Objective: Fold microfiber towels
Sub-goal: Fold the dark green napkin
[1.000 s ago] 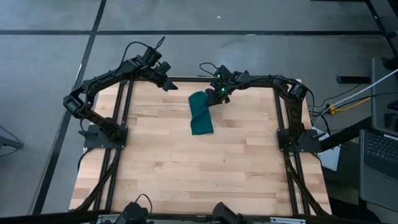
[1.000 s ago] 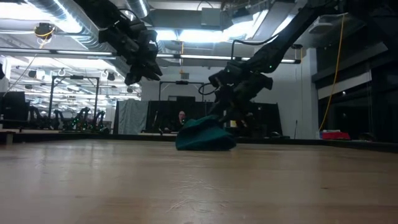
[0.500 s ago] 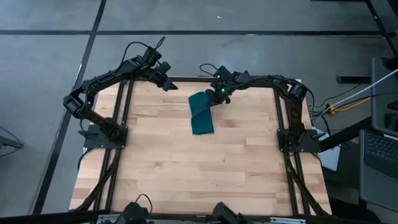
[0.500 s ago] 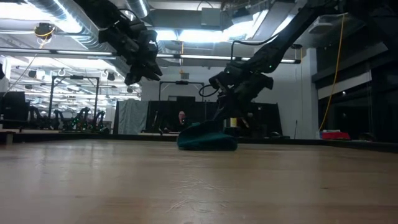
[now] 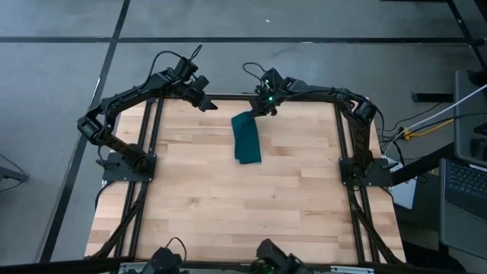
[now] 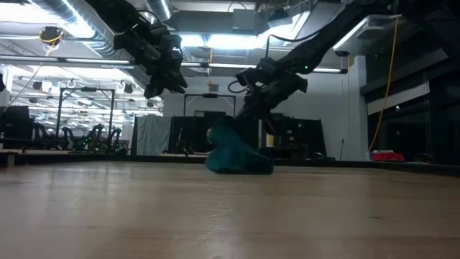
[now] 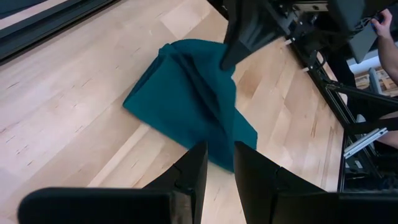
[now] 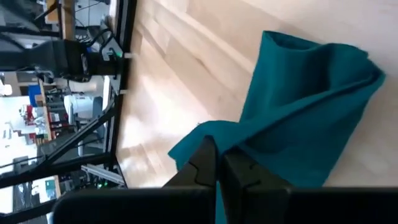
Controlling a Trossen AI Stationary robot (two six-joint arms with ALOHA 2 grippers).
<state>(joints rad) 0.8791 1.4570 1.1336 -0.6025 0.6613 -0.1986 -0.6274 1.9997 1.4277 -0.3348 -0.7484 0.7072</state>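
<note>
Near the table's far edge, left of centre, at about eleven o'clock from the table centre, the left gripper (image 5: 204, 101) hangs in the air above the wooden table (image 5: 228, 205), its two fingers (image 7: 189, 174) set a narrow gap apart with nothing between them. Well to its right, near twelve o'clock by the far edge, lies the teal microfiber towel (image 5: 246, 138), a folded strip running toward the centre. At the towel's far end, the right gripper (image 5: 265, 107) is pinched tight on a raised corner of the cloth, which in the low view (image 6: 233, 151) peaks upward from the heap to the fingers (image 8: 205, 163).
</note>
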